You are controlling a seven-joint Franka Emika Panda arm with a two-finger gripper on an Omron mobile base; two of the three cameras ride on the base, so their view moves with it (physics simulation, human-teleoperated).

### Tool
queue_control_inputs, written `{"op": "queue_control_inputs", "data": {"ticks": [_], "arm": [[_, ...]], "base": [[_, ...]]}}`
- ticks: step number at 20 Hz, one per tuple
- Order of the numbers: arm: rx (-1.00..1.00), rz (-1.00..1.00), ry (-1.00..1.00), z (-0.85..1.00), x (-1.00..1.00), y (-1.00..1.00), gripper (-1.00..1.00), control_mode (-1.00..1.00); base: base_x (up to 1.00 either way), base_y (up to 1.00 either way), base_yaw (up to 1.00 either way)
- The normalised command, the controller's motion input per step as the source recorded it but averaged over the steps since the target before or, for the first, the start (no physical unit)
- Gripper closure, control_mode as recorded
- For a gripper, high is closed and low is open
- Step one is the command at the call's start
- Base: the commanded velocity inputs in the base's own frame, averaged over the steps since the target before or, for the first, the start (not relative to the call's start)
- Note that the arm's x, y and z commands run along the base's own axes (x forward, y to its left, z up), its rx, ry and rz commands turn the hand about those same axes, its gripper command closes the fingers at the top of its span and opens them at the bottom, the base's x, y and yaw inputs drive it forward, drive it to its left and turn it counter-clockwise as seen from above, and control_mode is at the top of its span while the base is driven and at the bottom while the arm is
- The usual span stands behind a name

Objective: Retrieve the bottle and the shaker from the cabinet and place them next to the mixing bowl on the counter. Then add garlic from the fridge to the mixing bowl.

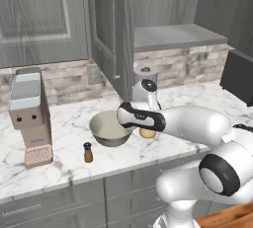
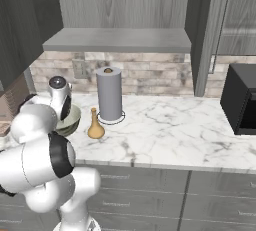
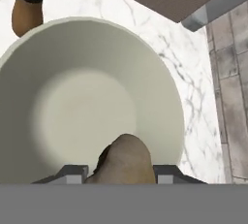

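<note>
While the jaws clamp the garlic (image 3: pixel 125 159) over the mixing bowl (image 3: pixel 160 87), the shaker (image 3: pixel 28 2) stands just beside it.

So on the marble counter (image 1: pixel 64 165) there's a pale mixing bowl (image 1: pixel 106 129) sitting roughly in the middle, with a little brown shaker (image 1: pixel 88 153) with a dark cap standing upright just in front of it to the left, not touching. The robot's white arm (image 1: pixel 190 123) reaches across from the right with its dark-banded wrist right over the bowl's right rim, and a tan bottle (image 1: pixel 147 133) peeks out from under the arm just beside the bowl. There's a boxy grey-topped appliance (image 1: pixel 30 116) at the left, a paper towel roll (image 1: pixel 145 76) behind the arm, and an open cabinet door (image 1: pixel 109 29) hanging above.
</note>
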Motion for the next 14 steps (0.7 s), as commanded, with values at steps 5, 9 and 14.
{"op": "queue_control_inputs", "data": {"ticks": [5, 9, 14], "arm": [[0.00, 0.00, 0.07, -0.33, 0.14, 0.07, 1.00, -1.00], [0.00, 0.00, 0.05, -0.25, 0.10, 0.11, 1.00, -1.00], [0.00, 0.00, 0.04, -0.19, 0.02, 0.13, 1.00, -1.00]], "base": [[0.00, 0.00, 0.00], [0.00, 0.00, 0.00], [0.00, 0.00, 0.00]]}}
